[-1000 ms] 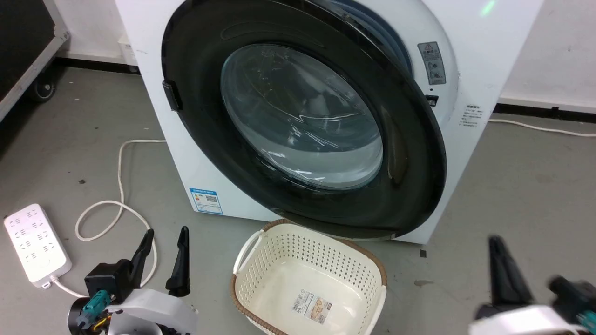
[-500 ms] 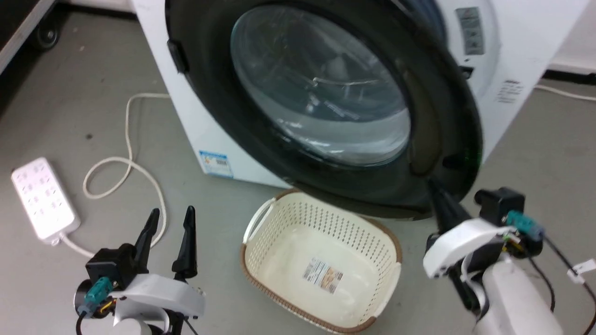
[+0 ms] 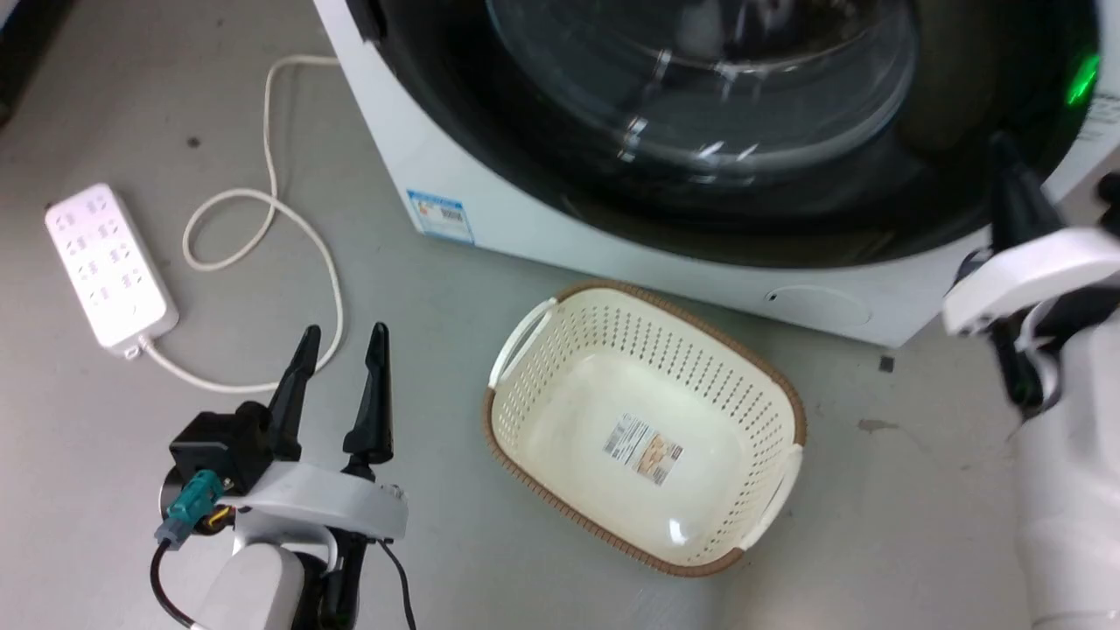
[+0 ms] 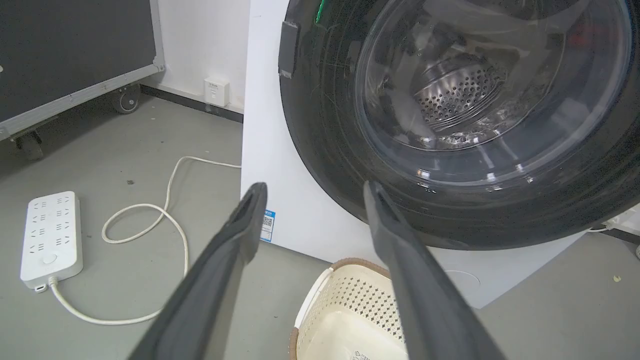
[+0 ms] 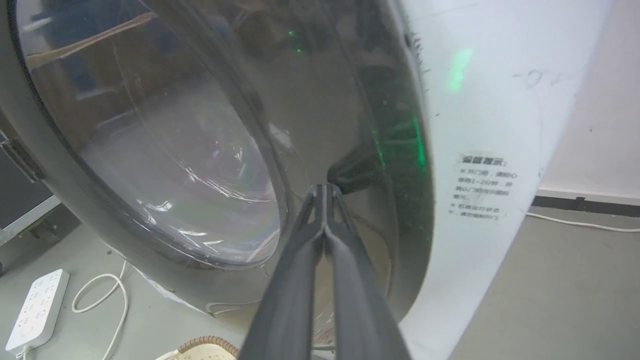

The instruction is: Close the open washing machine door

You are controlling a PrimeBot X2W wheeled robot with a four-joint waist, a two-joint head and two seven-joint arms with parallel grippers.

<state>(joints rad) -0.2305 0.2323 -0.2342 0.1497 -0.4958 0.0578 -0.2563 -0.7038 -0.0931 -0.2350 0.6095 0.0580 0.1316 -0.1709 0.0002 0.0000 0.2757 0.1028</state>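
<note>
1. The left gripper [image 3: 344,332] hangs low over the grey floor [image 3: 437,560]. Its two fingers are spread apart and hold nothing.
2. A cream perforated basket [image 3: 665,350] with a brown rim stands on the floor to the right of this gripper, just in front of the washing machine [image 3: 490,210]. A paper label lies on its base.
3. A white power strip [image 3: 109,262] lies on the floor to the left, well apart from the basket.
4. The right gripper [image 5: 325,186] is clenched, finger against finger, with nothing between them. Its tips meet the black rim of the washing machine door [image 4: 480,100] near the door's right edge.
5. The door stands slightly ajar from the white front of the machine. The steel drum shows through its glass. Whether the door is latched cannot be determined.
6. A black wheeled case [image 4: 75,50] stands by the wall beyond.
</note>
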